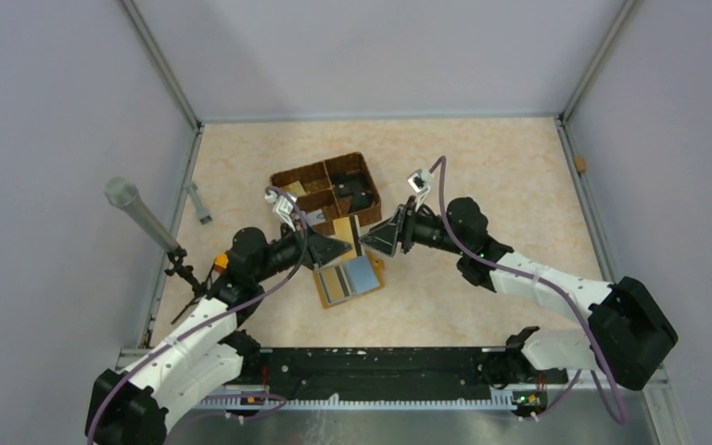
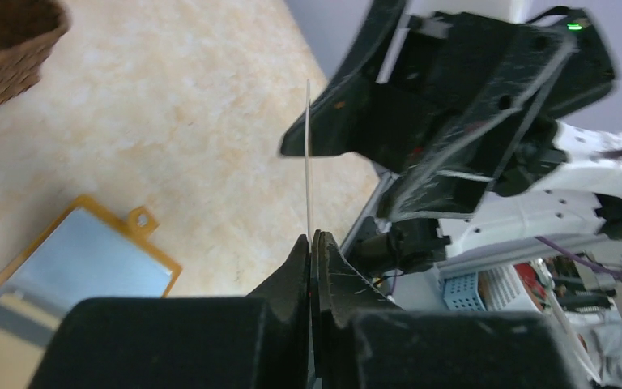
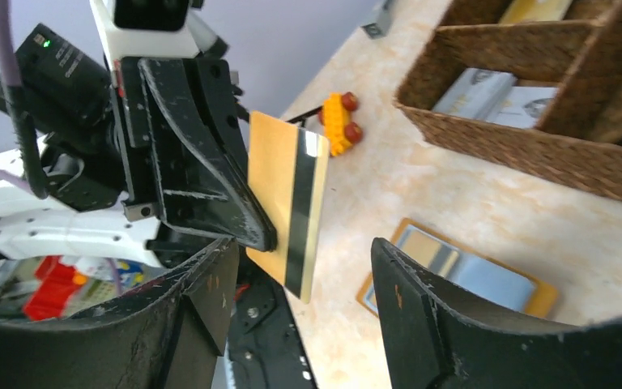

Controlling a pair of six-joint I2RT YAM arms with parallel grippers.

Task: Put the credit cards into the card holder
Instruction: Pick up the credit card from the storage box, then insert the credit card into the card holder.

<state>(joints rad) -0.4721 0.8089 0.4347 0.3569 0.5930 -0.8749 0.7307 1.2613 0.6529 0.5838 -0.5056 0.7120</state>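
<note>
A pale yellowish credit card with a black stripe is held roughly flat above the table, and my left gripper is shut on its left long edge. In the left wrist view the card shows edge-on. My right gripper stands open around the card's free end, its fingers apart from it. From above, both grippers meet over the card, left gripper and right gripper. The mustard-orange card holder lies open on the table just below them, its clear pockets up. More cards lie in the basket.
A brown woven compartment basket stands just behind the grippers. A small orange-and-red toy block lies on the table to the left. A grey cylinder on a stand rises at the left wall, with a small grey piece near it.
</note>
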